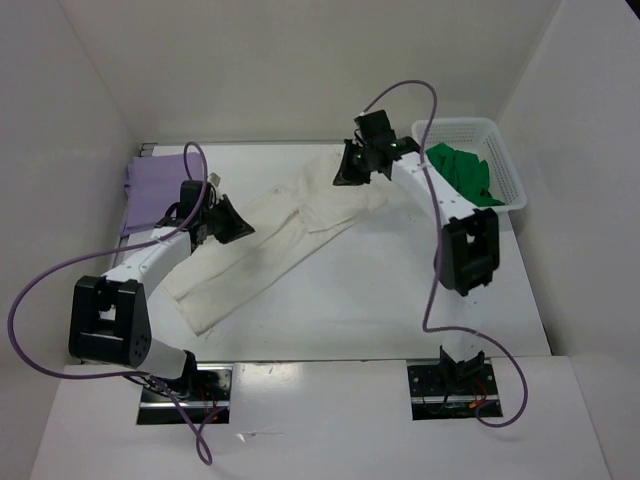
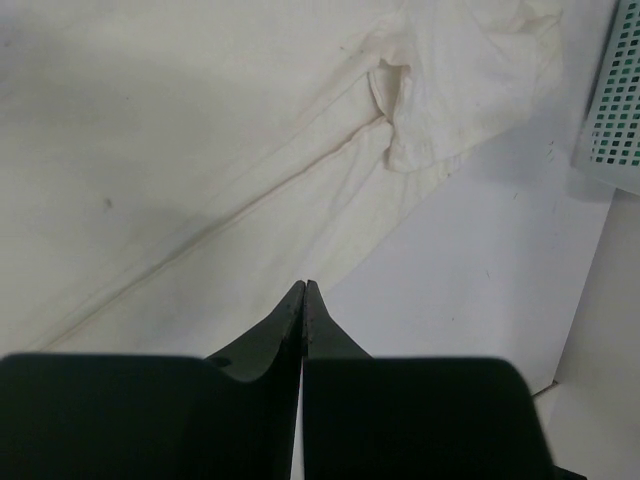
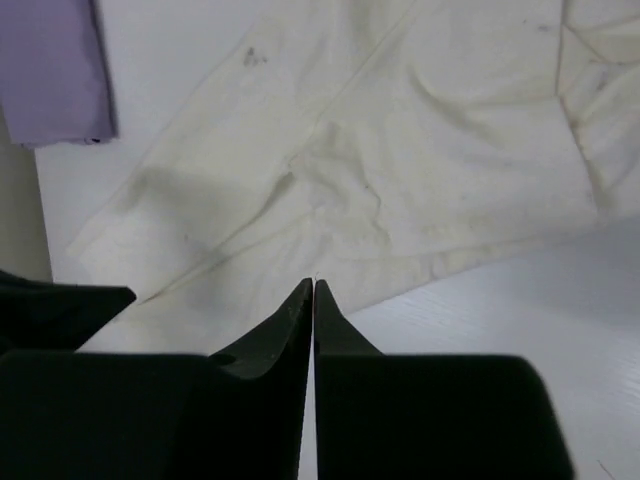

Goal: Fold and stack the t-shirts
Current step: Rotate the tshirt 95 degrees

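From above, the cream trousers are seen spread diagonally across the table. The lavender shirt lies beside their left end, and the green shirt sits in the basket beyond their right end. In the left wrist view, the left gripper is seen closed and empty over the cream trousers' edge. In the right wrist view, the right gripper is likewise pressed together, with nothing held, over the same trousers.

No readable text, label or number anywhere
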